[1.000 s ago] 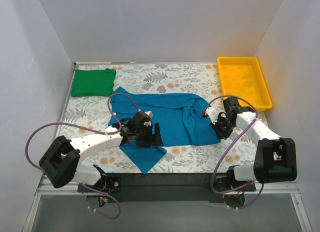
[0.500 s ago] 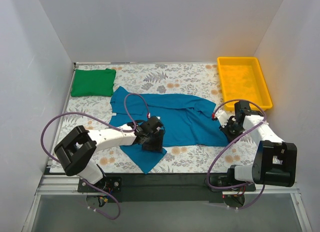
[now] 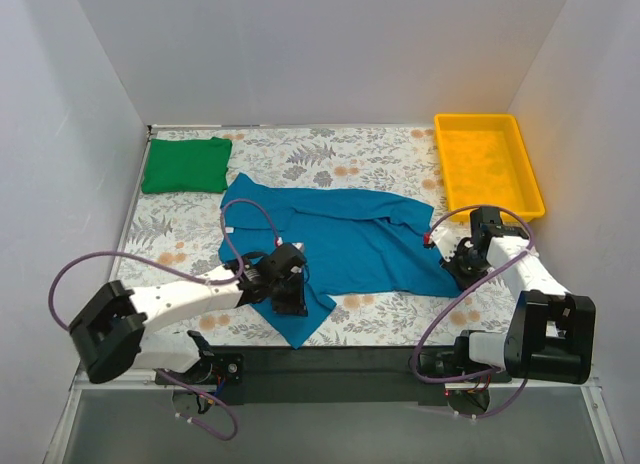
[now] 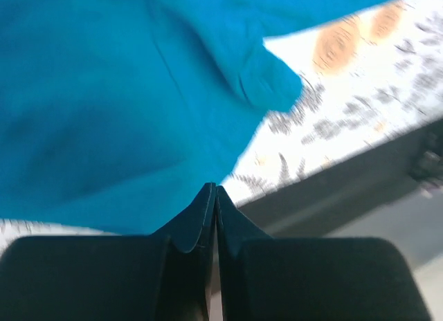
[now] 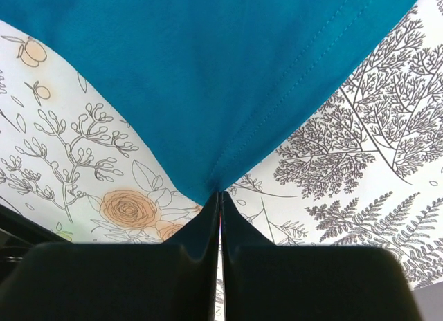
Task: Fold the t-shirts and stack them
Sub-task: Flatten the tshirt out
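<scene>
The teal-blue t-shirt (image 3: 350, 234) lies spread and creased across the middle of the floral table. My left gripper (image 3: 291, 300) rests on its near-left flap. In the left wrist view the jaws (image 4: 214, 188) are shut, and the teal fabric (image 4: 104, 93) narrows to an edge right at their tips. My right gripper (image 3: 452, 266) sits at the shirt's right corner. In the right wrist view it (image 5: 221, 193) is shut on a stitched hem corner of the teal cloth (image 5: 208, 72), which fans out from the tips. The green t-shirt (image 3: 186, 165) lies folded at the back left.
A yellow tray (image 3: 528, 174) stands at the back right, just beyond the right arm. White walls enclose the table on three sides. The dark near edge of the table (image 4: 332, 196) runs close to the left gripper. Purple cables loop beside both arms.
My left gripper slid toward the near edge and went from open to shut at the shirt's flap. My right gripper drew the shirt's right corner outward, and the bunched cloth there has flattened.
</scene>
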Robot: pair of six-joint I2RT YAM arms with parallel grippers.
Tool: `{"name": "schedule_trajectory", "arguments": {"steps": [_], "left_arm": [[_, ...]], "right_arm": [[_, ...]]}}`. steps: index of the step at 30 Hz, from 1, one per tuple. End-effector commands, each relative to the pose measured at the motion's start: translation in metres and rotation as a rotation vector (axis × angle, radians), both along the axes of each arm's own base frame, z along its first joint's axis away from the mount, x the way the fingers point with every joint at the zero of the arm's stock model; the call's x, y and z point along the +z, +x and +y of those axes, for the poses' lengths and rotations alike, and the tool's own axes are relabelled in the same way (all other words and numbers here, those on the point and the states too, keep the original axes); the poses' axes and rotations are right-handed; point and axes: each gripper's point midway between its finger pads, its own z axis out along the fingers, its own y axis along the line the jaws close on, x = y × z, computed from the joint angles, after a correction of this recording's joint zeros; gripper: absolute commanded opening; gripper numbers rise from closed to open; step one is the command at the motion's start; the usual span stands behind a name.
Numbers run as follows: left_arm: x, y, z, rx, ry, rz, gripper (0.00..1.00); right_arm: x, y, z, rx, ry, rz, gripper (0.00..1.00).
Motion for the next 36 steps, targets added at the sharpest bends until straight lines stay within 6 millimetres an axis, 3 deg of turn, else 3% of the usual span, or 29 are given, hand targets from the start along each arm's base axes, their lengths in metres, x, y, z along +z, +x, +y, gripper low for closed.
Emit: {"name": "schedule_trajectory", "arguments": {"steps": [1,11,16,22,24,26,30,33,35,36], "left_arm": [[0.032,-0.022,0.000,0.033,-0.131,0.048,0.00],[0.067,-0.075,0.018,0.007,-0.245,0.218,0.00],[0.084,-0.087,0.025,0.000,-0.264,0.248,0.00],[0.095,-0.092,0.031,-0.014,-0.265,0.250,0.01],[0.103,-0.087,0.031,-0.013,-0.264,0.220,0.14],[0.113,-0.079,0.033,-0.007,-0.253,0.162,0.28],[0.128,-0.054,0.037,0.023,-0.225,0.016,0.48],[0.140,-0.033,0.036,0.036,-0.227,-0.109,0.59],[0.149,-0.018,0.032,0.049,-0.236,-0.187,0.65],[0.153,-0.004,0.033,0.062,-0.224,-0.262,0.73]], "right_arm": [[0.002,-0.012,-0.008,0.077,-0.034,0.017,0.01],[0.008,-0.040,-0.010,0.201,-0.050,0.013,0.01],[0.006,-0.051,-0.013,0.236,-0.078,-0.008,0.01],[0.010,-0.049,-0.010,0.233,-0.062,-0.032,0.01],[0.014,-0.045,-0.007,0.223,-0.046,-0.043,0.03],[0.017,-0.043,-0.003,0.215,-0.024,-0.046,0.14],[0.029,-0.031,0.006,0.194,0.028,-0.071,0.49],[0.039,-0.022,0.018,0.177,0.098,-0.087,0.60],[0.045,-0.017,0.028,0.161,0.157,-0.092,0.63],[0.050,-0.012,0.035,0.153,0.198,-0.101,0.64]]}}
